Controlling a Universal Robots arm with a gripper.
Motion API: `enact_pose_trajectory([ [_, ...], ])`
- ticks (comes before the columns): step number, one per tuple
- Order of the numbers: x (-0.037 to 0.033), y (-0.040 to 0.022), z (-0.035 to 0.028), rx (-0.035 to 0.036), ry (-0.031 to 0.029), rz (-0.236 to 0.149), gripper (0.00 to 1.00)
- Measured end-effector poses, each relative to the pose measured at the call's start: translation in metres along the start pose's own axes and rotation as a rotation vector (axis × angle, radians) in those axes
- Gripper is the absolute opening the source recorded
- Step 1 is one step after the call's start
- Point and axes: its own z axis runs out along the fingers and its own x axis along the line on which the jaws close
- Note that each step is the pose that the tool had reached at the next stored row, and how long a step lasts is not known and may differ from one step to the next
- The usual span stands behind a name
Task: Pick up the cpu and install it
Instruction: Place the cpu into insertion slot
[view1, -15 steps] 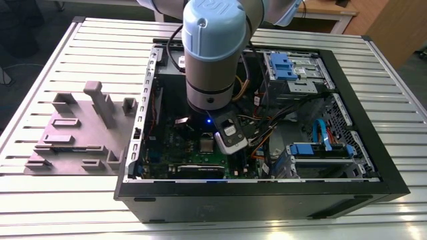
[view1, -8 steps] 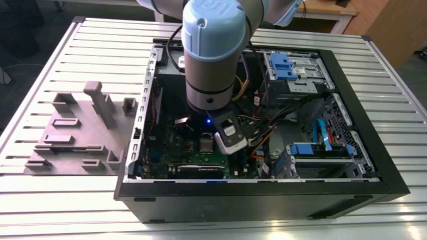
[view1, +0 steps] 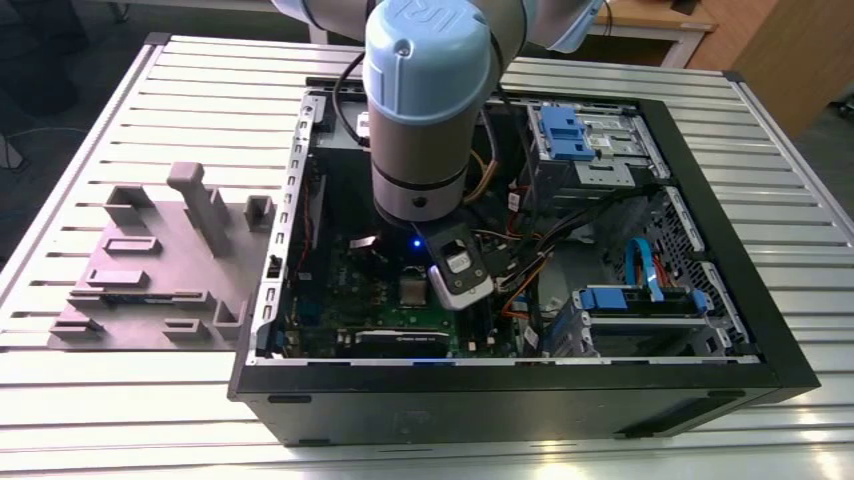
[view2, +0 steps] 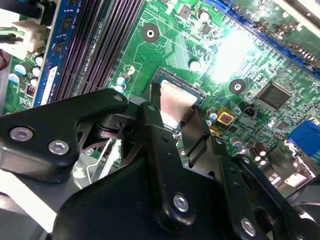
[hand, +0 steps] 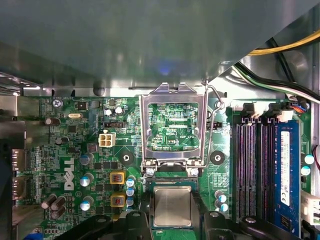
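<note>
At one gripper (hand: 172, 201)'s tip, one cpu (hand: 172, 210)

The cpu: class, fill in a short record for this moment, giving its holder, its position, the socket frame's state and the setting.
holder: gripper, shut on the cpu from two sides
position: over the socket
seated: cannot tell
socket frame: swung open, lying back next to the socket
setting: motherboard inside an open computer case
</note>
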Motion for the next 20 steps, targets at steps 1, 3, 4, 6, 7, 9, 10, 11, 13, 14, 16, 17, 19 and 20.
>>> enact_pose_trajectory([
  [1, 0.0000, 0.0000, 0.0003, 0.0000, -0.0001, 0.000, 0.41],
  [3, 0.0000, 0.0001, 0.0007, -0.0005, -0.0004, 0.000, 0.41],
  [4, -0.0001, 0.0001, 0.0007, -0.0007, -0.0005, 0.000, 0.41],
  [6, -0.0001, 0.0001, 0.0008, -0.0006, -0.0004, 0.000, 0.41],
  [7, -0.0001, 0.0001, 0.0009, -0.0007, -0.0005, 0.000, 0.41],
  [9, 0.0000, 0.0002, 0.0012, -0.0014, -0.0005, 0.000, 0.48],
  [10, 0.0000, 0.0002, 0.0014, -0.0017, -0.0007, 0.000, 0.48],
  [11, -0.0002, 0.0003, 0.0016, -0.0021, -0.0014, 0.000, 0.48],
  [13, -0.0002, 0.0003, 0.0016, -0.0018, -0.0010, 0.000, 0.53],
  [14, -0.0002, 0.0002, 0.0014, -0.0012, -0.0008, 0.000, 0.53],
  [16, -0.0001, 0.0001, 0.0013, -0.0008, -0.0005, 0.000, 0.53],
  [17, -0.0001, 0.0001, 0.0013, -0.0008, -0.0005, 0.000, 0.53],
  [19, -0.0001, 0.0001, 0.0014, -0.0007, -0.0005, 0.000, 0.53],
  [20, -0.0001, 0.0002, 0.0011, -0.0009, -0.0006, 0.000, 0.53],
])
